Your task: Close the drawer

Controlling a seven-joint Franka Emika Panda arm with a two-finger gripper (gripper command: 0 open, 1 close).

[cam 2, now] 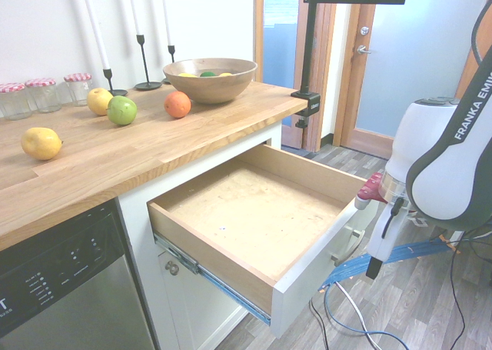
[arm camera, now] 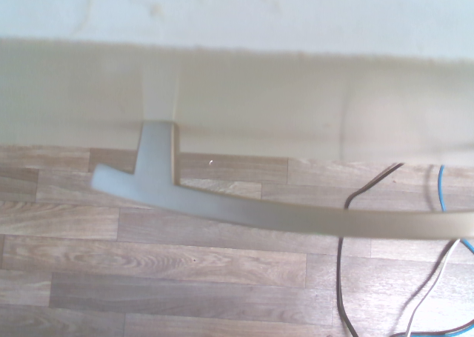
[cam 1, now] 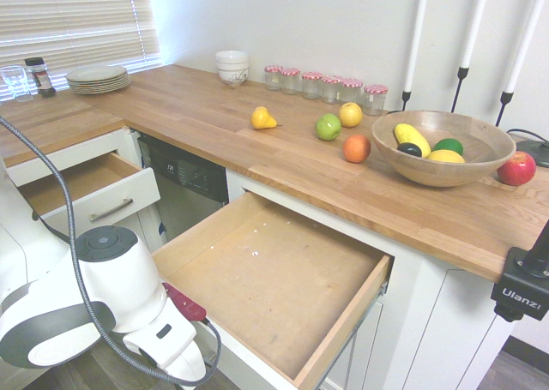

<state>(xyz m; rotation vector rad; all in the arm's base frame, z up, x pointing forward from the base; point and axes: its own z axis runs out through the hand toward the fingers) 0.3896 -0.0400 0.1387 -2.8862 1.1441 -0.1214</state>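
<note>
The drawer (cam 1: 274, 274) stands pulled far out from under the wooden counter, and its brown bottom (cam 2: 261, 211) is bare. My white arm (cam 1: 129, 304) hangs in front of the drawer's white front panel (cam 2: 307, 288), at its right end in the second exterior view. My gripper (cam 2: 374, 267) points down toward the floor just outside the panel. In the wrist view the silver bar handle (arm camera: 259, 215) runs across close by, over the wood floor. Neither exterior view shows how the jaws stand.
A smaller white-fronted drawer (cam 1: 94, 189) is also open, beyond the dishwasher (cam 1: 184, 180). The counter carries a wooden fruit bowl (cam 1: 442, 146), loose fruit (cam 1: 328, 127), jars (cam 1: 330, 86), candle holders and plates (cam 1: 97, 77). A door (cam 2: 400, 58) lies behind the arm.
</note>
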